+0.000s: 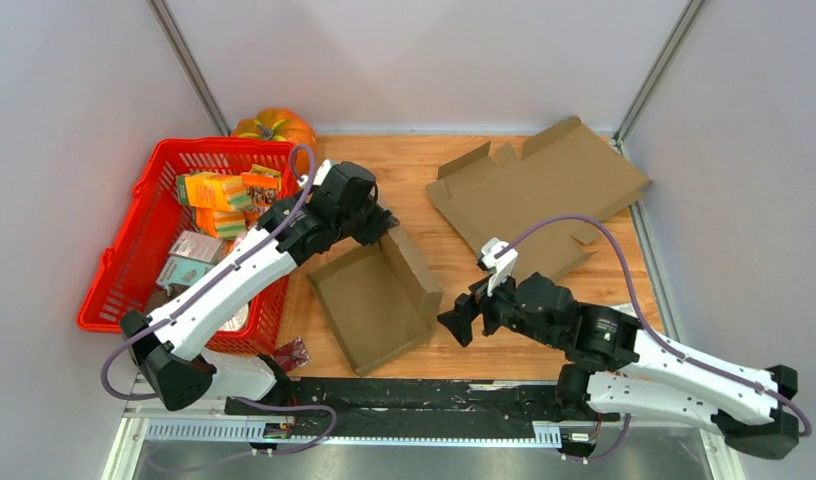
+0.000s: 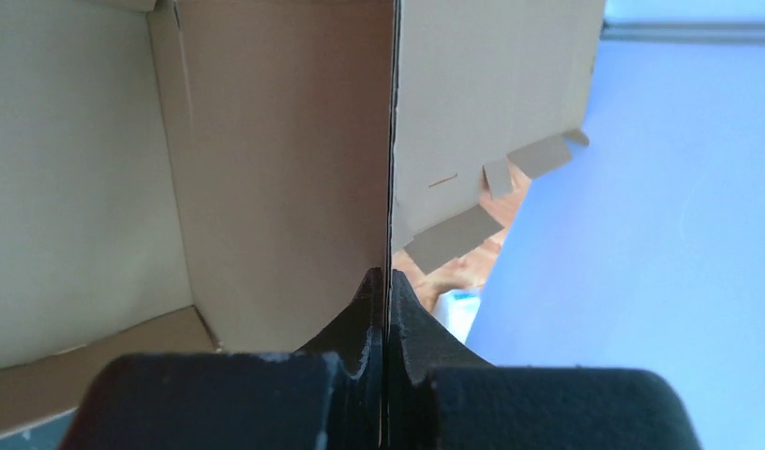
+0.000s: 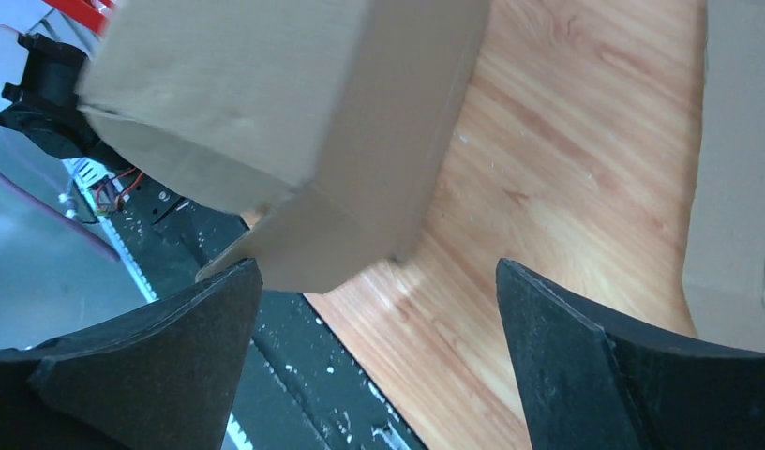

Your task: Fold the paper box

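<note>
Two end effectors are mine. My left end effector (image 1: 389, 222) is squeezed tight on a thin standing wall of the half-folded paper box (image 1: 369, 300), at its far end. The box is held up over the tabletop (image 1: 414, 160), just beside the red basket (image 1: 114, 270). My right end effector (image 1: 462, 322) has its fingers spread wide near the box's right side and holds nothing. A flat cardboard sheet (image 1: 544, 190) lies farther back.
</note>
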Controlling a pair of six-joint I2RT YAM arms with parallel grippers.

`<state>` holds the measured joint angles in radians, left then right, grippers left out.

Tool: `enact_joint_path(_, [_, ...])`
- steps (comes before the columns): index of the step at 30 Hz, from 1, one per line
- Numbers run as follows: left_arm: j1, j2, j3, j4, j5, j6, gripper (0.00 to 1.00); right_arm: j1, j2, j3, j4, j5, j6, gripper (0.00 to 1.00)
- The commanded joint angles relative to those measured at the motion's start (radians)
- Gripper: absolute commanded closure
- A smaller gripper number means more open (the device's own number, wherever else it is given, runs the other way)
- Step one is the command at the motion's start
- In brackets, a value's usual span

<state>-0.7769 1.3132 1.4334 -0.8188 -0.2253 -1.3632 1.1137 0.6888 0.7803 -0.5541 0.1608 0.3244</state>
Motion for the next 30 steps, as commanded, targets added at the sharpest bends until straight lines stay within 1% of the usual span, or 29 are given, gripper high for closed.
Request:
enact_joint_path(1, [0.021,-0.016,0.025,-0.023,-0.011,-0.351,1.00,0.110,0.038,-0.004,0.184,0.305,-0.050,0.00])
enact_joint_path(2, [0.022,-0.009,0.044,-0.045,-0.052,-0.361,1.00,0.136,0.044,-0.007,0.194,0.324,-0.013,0.00])
enact_joint_path(4, [0.027,0.018,0.083,-0.091,-0.100,-0.384,1.00,0.176,0.066,-0.019,0.218,0.381,-0.005,0.00])
enact_joint_path(5, [0.033,0.024,0.090,-0.100,-0.111,-0.393,1.00,0.236,0.075,-0.026,0.226,0.423,0.008,0.00])
enact_joint_path(6, [0.039,0.034,0.091,-0.103,-0.100,-0.398,1.00,0.259,0.086,-0.029,0.230,0.524,0.018,0.00])
enact_joint_path(8, [0.050,0.049,0.105,-0.108,-0.100,-0.399,1.00,0.291,0.144,0.015,0.140,0.607,0.085,0.01])
enact_joint_path(9, [0.050,0.054,0.108,-0.124,-0.108,-0.401,1.00,0.302,0.155,0.025,0.110,0.673,0.144,0.02])
enact_joint_path(12, [0.050,0.066,0.127,-0.158,-0.126,-0.415,1.00,0.318,0.181,0.027,0.074,0.768,0.211,0.04])
enact_joint_path(13, [0.050,0.072,0.128,-0.158,-0.129,-0.421,1.00,0.317,0.193,0.034,0.025,0.798,0.243,0.05])
enact_joint_path(14, [0.050,0.072,0.128,-0.158,-0.129,-0.425,1.00,0.317,0.202,0.045,0.005,0.836,0.269,0.09])
enact_joint_path(15, [0.050,0.072,0.128,-0.158,-0.132,-0.428,1.00,0.316,0.210,0.056,-0.012,0.914,0.283,0.13])
enact_joint_path(16, [0.050,0.073,0.124,-0.158,-0.131,-0.438,1.00,0.310,0.221,0.068,-0.056,0.945,0.318,0.19])
enact_joint_path(17, [0.050,0.070,0.122,-0.158,-0.128,-0.445,1.00,0.305,0.245,0.079,-0.061,0.962,0.312,0.30])
enact_joint_path(18, [0.050,0.070,0.116,-0.140,-0.129,-0.451,1.00,0.299,0.258,0.092,-0.058,0.968,0.305,0.33])
enact_joint_path(19, [0.050,0.064,0.101,-0.116,-0.126,-0.459,1.00,0.276,0.288,0.079,0.033,0.959,0.229,0.46])
enact_joint_path(21, [0.050,0.060,0.098,-0.095,-0.129,-0.465,1.00,0.246,0.299,0.045,0.127,0.953,0.182,0.62])
enact_joint_path(22, [0.050,0.058,0.098,-0.094,-0.134,-0.464,1.00,0.238,0.301,0.033,0.155,0.960,0.141,0.76])
enact_joint_path(23, [0.050,0.055,0.098,-0.086,-0.135,-0.462,0.94,0.224,0.295,0.018,0.183,0.959,0.122,0.82])
enact_joint_path(24, [0.050,0.047,0.091,-0.076,-0.137,-0.444,0.82,0.183,0.288,-0.005,0.219,0.948,0.113,0.92])
enact_joint_path(25, [0.050,0.043,0.088,-0.060,-0.135,-0.413,0.50,0.154,0.281,-0.018,0.233,0.936,0.093,1.00])
enact_joint_path(26, [0.050,0.034,0.090,-0.036,-0.141,-0.372,0.31,0.120,0.262,-0.032,0.256,0.877,0.073,1.00])
enact_joint_path(27, [0.051,0.005,0.090,-0.026,-0.146,-0.240,0.22,0.045,0.249,-0.062,0.302,0.841,0.053,1.00])
enact_joint_path(28, [0.051,-0.021,0.084,-0.004,-0.149,-0.149,0.21,0.006,0.236,-0.075,0.316,0.809,0.038,1.00])
enact_joint_path(29, [0.051,-0.055,0.067,0.009,-0.149,-0.060,0.21,-0.030,0.224,-0.084,0.332,0.740,0.001,1.00])
enact_joint_path(30, [0.051,-0.148,-0.009,0.042,-0.113,0.126,0.21,-0.102,0.192,-0.101,0.353,0.703,-0.016,1.00])
